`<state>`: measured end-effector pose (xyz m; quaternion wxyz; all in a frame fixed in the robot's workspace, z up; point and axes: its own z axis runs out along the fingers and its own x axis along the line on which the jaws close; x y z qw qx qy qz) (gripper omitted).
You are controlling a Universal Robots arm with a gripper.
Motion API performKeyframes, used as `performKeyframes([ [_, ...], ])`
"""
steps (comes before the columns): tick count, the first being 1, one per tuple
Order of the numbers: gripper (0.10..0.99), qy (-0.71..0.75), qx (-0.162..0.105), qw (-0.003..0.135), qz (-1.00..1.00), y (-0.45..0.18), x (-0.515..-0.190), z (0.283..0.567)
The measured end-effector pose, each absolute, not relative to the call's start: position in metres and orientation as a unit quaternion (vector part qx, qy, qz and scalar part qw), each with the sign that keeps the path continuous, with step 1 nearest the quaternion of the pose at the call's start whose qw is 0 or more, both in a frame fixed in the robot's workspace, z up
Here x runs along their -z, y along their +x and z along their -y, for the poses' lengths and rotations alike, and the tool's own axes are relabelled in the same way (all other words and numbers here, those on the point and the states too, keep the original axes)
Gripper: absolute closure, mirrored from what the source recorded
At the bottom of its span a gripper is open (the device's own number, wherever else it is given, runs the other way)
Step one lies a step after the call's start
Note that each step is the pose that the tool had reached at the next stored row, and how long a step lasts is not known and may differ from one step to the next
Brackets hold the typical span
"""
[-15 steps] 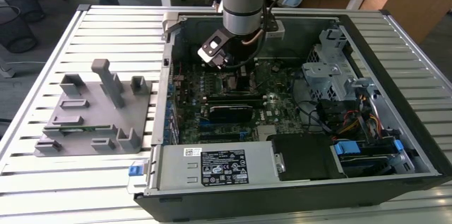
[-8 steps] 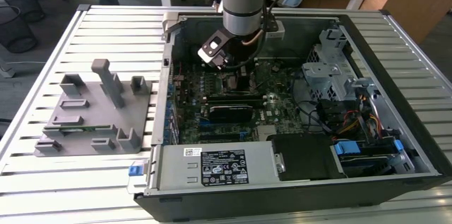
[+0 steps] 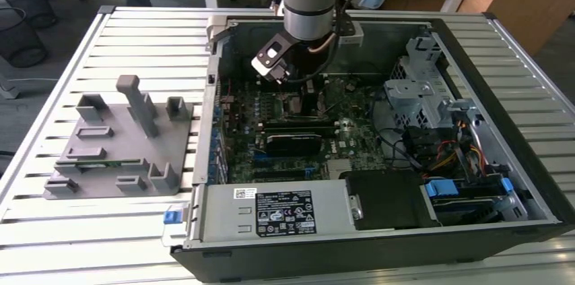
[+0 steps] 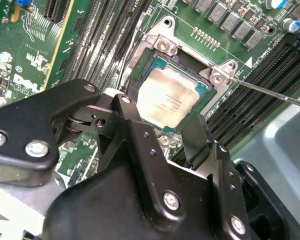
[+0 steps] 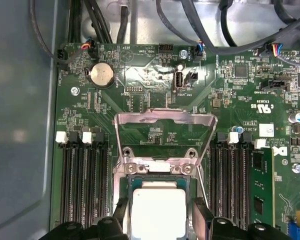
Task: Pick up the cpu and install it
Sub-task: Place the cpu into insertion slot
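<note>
The cpu (image 4: 172,95) (image 5: 159,207), a flat square chip with a silvery top, lies inside the black socket frame (image 4: 155,60) on the green motherboard (image 5: 140,95). My gripper (image 4: 160,120) (image 5: 160,216) hangs right over it. Its two black fingers (image 5: 121,214) hover above the chip, open. The socket's metal load plate (image 5: 165,120) stands flipped open behind the chip. In the exterior view the gripper (image 3: 301,93) reaches down into the open computer case (image 3: 449,29).
A thin metal lever (image 4: 270,92) sticks out beside the socket. Memory slots (image 5: 85,180) flank it, one holding a green memory stick (image 5: 262,185). Cables (image 5: 100,25) run along the case wall. A grey fixture block (image 3: 121,140) sits at the exterior view's left.
</note>
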<state>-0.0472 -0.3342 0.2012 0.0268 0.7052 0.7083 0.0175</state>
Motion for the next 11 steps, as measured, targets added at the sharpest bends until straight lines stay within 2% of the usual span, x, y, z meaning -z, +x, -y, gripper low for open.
performKeyframes([
  [5,0.475,0.705,-0.018,0.027,-0.708,-0.047,-0.206,0.334],
  [6,0.490,0.705,-0.018,0.027,-0.708,-0.047,-0.207,0.334],
  [7,0.553,0.705,-0.018,0.027,-0.708,-0.047,-0.208,0.334],
  [8,0.553,0.705,-0.018,0.027,-0.708,-0.047,-0.210,0.334],
  [9,0.612,0.705,-0.017,0.027,-0.708,-0.047,-0.211,0.334],
  [11,0.612,0.705,-0.017,0.027,-0.708,-0.047,-0.214,0.334],
])
